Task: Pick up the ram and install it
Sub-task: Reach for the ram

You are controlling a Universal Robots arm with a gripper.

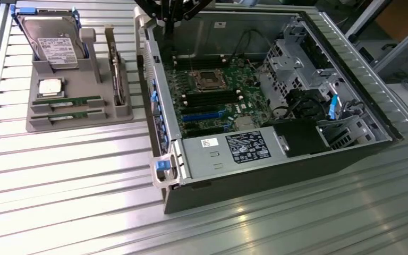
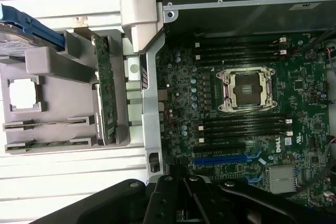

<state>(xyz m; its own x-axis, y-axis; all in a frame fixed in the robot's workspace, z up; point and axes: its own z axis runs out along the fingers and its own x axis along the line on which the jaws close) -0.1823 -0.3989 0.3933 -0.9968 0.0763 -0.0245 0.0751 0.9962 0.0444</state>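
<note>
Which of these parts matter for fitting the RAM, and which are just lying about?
Job: narrow green RAM sticks in the grey moulded holder; empty black memory slots on the green motherboard.
Lying about: silver hard drive with blue bracket; square silver processor chip; green card with metal bracket; grey power supply box.

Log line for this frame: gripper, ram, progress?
gripper: shut, nothing held, above case | ram: two sticks lying in tray | progress: not yet picked
</note>
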